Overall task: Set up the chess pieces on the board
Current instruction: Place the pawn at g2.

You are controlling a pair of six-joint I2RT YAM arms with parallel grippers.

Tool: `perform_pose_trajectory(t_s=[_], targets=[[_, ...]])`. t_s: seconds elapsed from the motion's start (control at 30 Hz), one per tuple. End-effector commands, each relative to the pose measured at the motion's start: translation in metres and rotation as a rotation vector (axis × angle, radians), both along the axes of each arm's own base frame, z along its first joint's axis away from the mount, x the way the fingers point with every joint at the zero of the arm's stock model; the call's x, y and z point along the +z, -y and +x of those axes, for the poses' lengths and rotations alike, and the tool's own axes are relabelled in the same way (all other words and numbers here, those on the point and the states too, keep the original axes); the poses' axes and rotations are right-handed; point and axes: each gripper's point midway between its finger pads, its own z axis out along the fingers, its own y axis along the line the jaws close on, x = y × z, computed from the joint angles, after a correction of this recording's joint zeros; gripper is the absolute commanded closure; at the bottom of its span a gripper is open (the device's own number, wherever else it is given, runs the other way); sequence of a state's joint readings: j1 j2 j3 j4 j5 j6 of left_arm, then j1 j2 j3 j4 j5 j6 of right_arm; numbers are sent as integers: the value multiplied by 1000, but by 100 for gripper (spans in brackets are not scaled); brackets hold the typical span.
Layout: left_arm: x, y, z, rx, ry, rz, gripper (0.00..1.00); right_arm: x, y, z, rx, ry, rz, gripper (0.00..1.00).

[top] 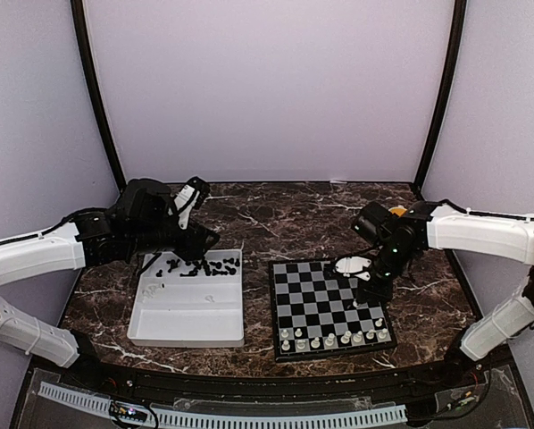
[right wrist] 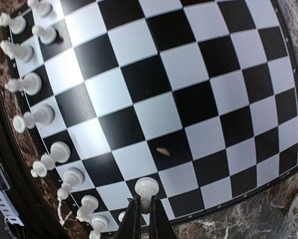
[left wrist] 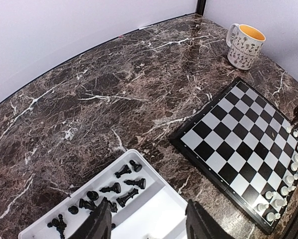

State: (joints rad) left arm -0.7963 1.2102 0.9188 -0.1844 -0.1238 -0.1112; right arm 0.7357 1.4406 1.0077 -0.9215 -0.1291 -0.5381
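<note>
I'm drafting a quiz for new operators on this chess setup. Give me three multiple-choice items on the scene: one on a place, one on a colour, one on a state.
1. Where do the black pieces lie?
A. on the board
B. in the white tray
C. in the right gripper

2. What colour are the pieces standing on the board?
A. white
B. black
C. both colours

3. Which gripper is open?
A. the left gripper
B. the right gripper
C. both

Answers:
1. B: the black pieces lie scattered along the tray's far side.
2. A: only white pieces stand there, lined along the board's near edge.
3. A: the left gripper's fingers stand apart above the tray, while the right gripper's fingers pinch a white pawn.
</note>
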Motion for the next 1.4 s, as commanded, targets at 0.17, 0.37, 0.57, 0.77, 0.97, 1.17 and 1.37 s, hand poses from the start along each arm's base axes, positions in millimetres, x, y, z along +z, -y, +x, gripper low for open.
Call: perform_pose_trajectory(t_s=[0.17,0.37,0.57,0.77,0.97,1.17,1.37], targets=[[-8,-1,5,18,-18,1,47,-22,26,-11,-5,16,-75,99],[-11,-3,5,26,-24,14,47,-30,23,-20,18,-36,-60,99],[-13,-5,5,33,-24,23,47,-37,24,-32,51,-89,-67,98],[-15,-5,7,37,-27,29,47,-41,27,-41,78,-112,-85,98],[-17,-6,7,42,-33,33,47,-43,29,-47,94,-134,-92,98],[-19,-8,6,49,-37,33,47,-42,31,-50,103,-144,-108,98],[-20,-9,5,53,-38,30,47,-42,31,-48,97,-134,-119,90]])
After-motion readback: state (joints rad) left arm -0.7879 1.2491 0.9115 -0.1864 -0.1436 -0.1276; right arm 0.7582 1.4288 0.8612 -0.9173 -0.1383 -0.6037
